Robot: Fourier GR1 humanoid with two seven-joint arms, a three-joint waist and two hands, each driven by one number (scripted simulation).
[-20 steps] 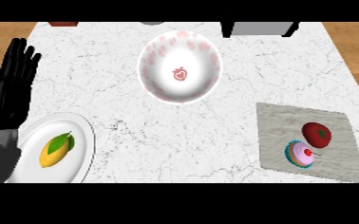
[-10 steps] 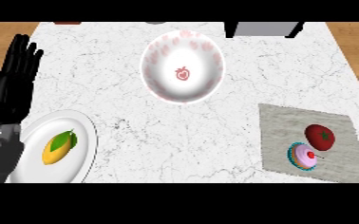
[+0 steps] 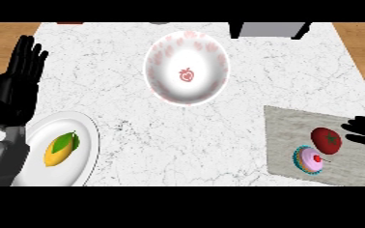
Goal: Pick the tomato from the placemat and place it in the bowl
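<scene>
A red tomato (image 3: pixel 327 139) lies on the grey placemat (image 3: pixel 292 130) at the lower right of the counter. Only the fingertips of my right hand (image 3: pixel 354 128) show at the right edge, just right of the tomato and a little above it. A white bowl (image 3: pixel 188 67) with a pink strawberry pattern stands up the middle of the counter, nothing in it. My left hand (image 3: pixel 20 79) rests open at the left edge, fingers up, far from the tomato.
A pink cupcake (image 3: pixel 311 159) in a teal wrapper sits on the placemat right below the tomato. A white plate (image 3: pixel 82 160) with a yellow mango (image 3: pixel 61 149) lies at the lower left. A dark grey object (image 3: pixel 271 29) stands at the counter's far edge.
My right hand's fingertips have come into view at the right edge beside the tomato. The view has shifted slightly; the left hand stays where it was.
</scene>
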